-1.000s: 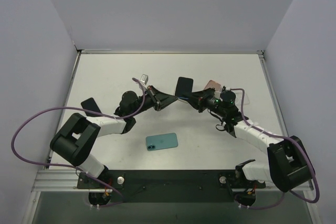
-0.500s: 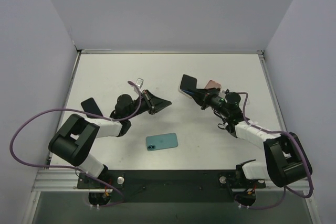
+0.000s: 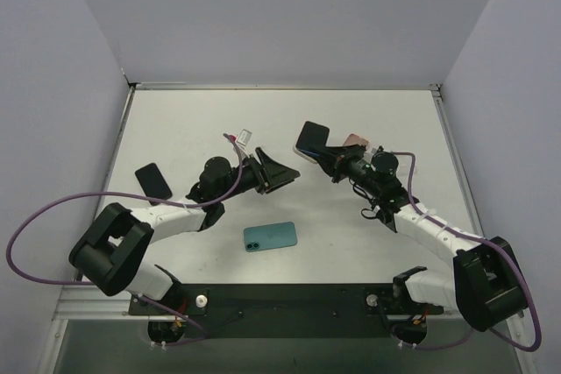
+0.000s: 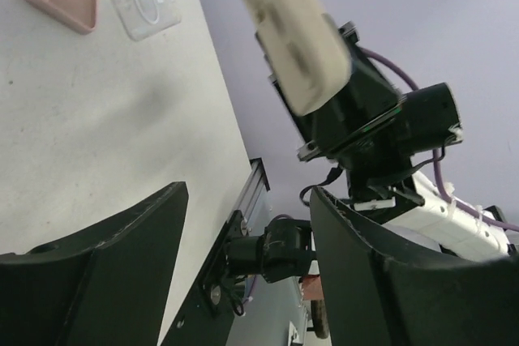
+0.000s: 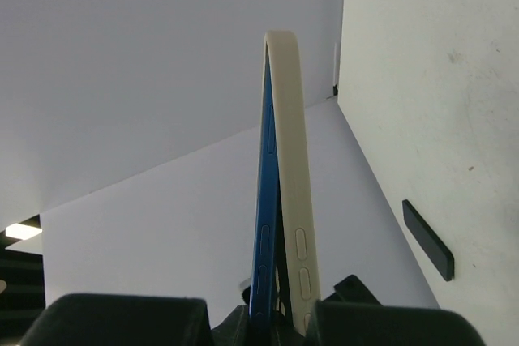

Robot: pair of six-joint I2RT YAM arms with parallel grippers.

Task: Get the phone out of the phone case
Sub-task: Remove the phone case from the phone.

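The right gripper (image 3: 326, 158) clamps the cream phone case (image 5: 290, 200) with the blue phone (image 5: 263, 200) in it, raised above the bench (image 3: 175, 129); the left gripper (image 3: 286, 174) gapes empty nearby

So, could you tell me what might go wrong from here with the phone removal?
The right gripper holds the cased phone by one end, clear of the table; a hard pull could twist it loose and drop it. The left gripper is open and close to the right one, so closing in may knock fingers together instead of catching the case edge.
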